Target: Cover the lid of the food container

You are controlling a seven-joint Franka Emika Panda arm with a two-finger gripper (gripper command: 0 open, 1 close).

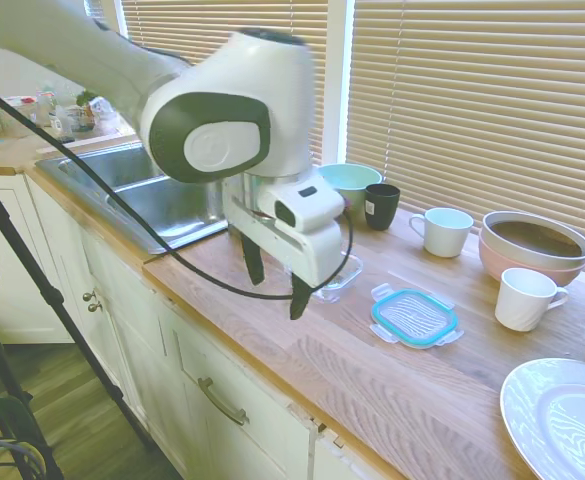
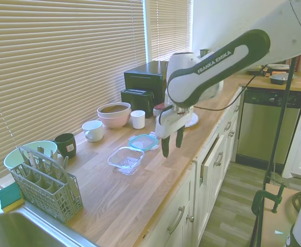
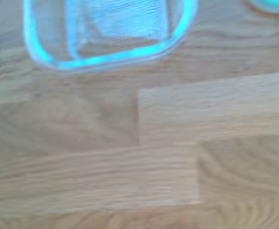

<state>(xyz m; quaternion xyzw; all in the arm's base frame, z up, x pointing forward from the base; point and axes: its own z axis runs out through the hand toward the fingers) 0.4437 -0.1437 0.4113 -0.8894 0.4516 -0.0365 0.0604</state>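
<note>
The lid point(image 1: 413, 318) is clear with a teal rim, the food container point(image 2: 125, 158) clear. Near the wooden counter's point(image 1: 372, 380) back edge stand a mint bowl point(image 1: 349, 182), black cup point(image 1: 381, 205) and white mugs point(image 1: 442, 231).

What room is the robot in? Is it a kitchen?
Yes, it looks like a home kitchen. There is a steel sink set in a wooden counter, a cutlery rack beside it, mugs and bowls along the window, and what seems to be a dishwasher under the far counter.

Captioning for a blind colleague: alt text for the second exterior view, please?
A white robot arm's open, empty tool hangs above a wooden counter, beside the teal-rimmed lid and the clear, uncovered food container.
</note>
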